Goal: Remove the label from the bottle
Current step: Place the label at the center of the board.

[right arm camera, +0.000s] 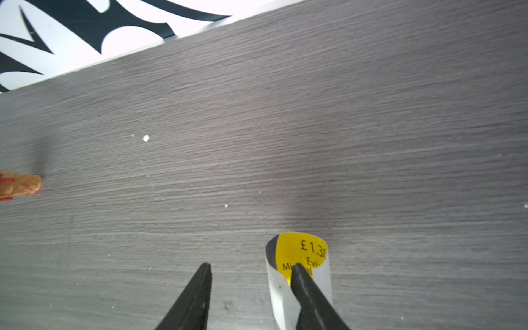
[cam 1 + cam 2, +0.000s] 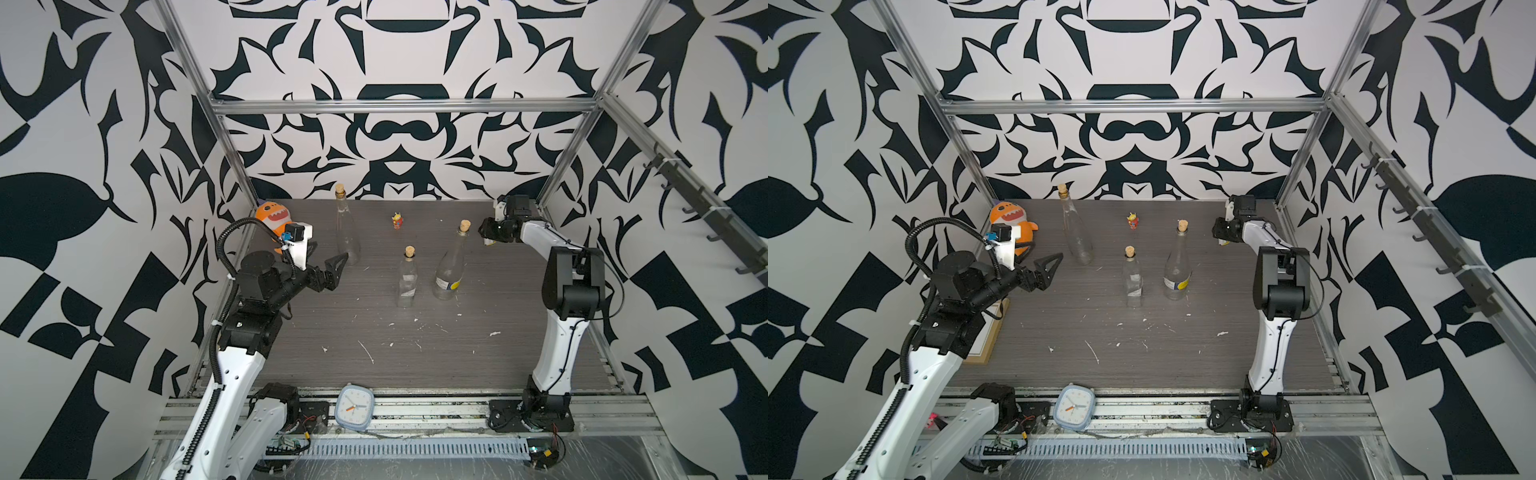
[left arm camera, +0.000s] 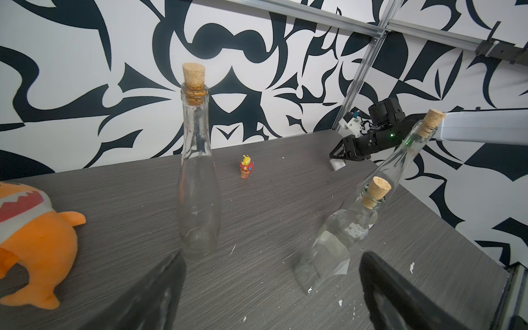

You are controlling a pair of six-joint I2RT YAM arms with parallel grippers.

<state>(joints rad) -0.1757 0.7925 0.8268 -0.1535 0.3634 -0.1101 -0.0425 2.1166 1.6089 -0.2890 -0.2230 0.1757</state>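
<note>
Label off the bottle, at the far right corner of the surface

The label (image 1: 300, 257), curled and partly yellow, is seen clinging to one of the right fingers (image 1: 252, 267), which are set half apart with bare surface (image 2: 374, 340) showing in the gap, close to the back edge. The bottle (image 2: 451, 266) is stood upright mid-surface, just beside a smaller bottle (image 2: 407, 278). The left fingers (image 3: 273, 254) are spread wide near the left edge, beside a tall bottle (image 2: 347, 232). The front half is taken up only by paper scraps (image 2: 365, 351) and a wood-framed board at the left edge.

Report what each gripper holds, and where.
Nothing in the left gripper, jaws open. The right gripper pinches nothing: jaws apart, peeled label only against one finger.
</note>
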